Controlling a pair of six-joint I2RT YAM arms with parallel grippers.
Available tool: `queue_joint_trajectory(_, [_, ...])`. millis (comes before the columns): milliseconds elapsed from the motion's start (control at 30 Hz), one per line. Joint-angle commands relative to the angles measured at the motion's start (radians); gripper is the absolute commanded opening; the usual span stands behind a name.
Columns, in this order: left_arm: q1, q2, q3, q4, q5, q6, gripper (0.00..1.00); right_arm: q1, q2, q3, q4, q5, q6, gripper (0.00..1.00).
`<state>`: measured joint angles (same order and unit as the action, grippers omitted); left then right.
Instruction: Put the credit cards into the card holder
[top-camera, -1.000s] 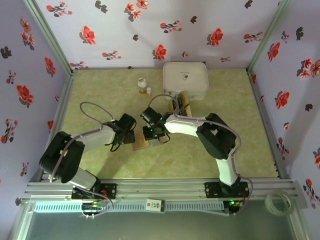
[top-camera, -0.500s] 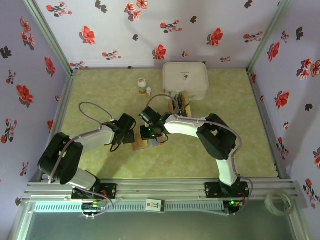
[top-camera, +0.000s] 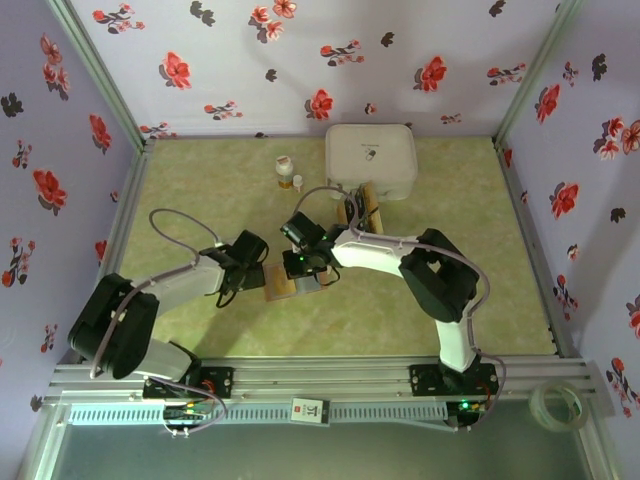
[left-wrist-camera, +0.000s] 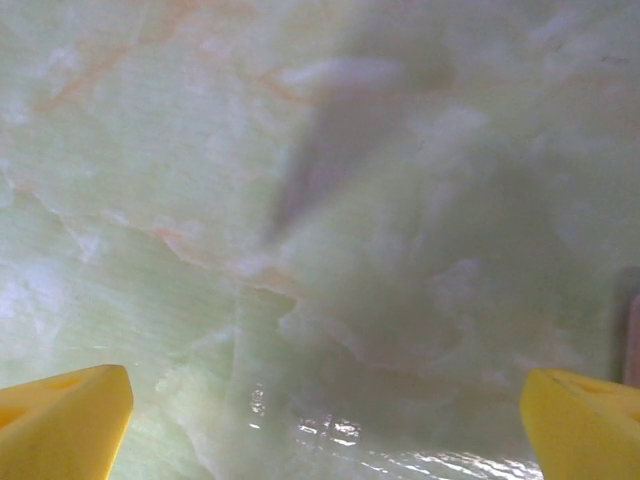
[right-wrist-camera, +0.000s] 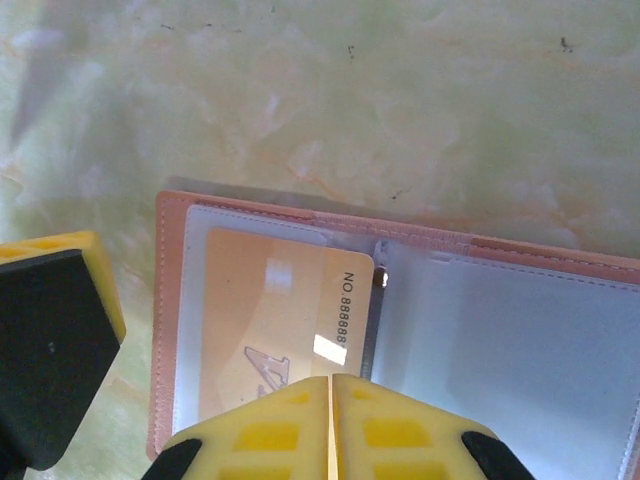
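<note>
Card holder (right-wrist-camera: 500, 330) open on worktop (right-wrist-camera: 400, 100), one gold card (right-wrist-camera: 270, 320) sleeved; right tool (right-wrist-camera: 332, 400) closed, empty; left tool (left-wrist-camera: 325, 400) wide open; other cards (top-camera: 360, 208) look pending.

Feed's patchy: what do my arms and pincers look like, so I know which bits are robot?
The left arm and right arm have white shells with black joints, and a thin grey cable loops near each wrist. The left pincer has plain yellow wedge-shaped fingers; the right pincer is yellow too, with a moulded grid pattern.
</note>
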<state>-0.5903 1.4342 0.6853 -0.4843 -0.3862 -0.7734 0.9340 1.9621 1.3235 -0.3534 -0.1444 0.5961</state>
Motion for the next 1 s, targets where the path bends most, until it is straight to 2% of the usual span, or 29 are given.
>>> queue_joint_trajectory(0, [0.007,0.026,-0.006,-0.021,-0.036,-0.025,1.0,-0.009,0.027,0.0,-0.032,0.028,-0.026,0.1])
queue_joint_trajectory(967, [0.007,0.114,0.005,0.023,-0.011,-0.007,1.0,0.006,0.094,0.061,-0.057,-0.035,-0.036,0.09])
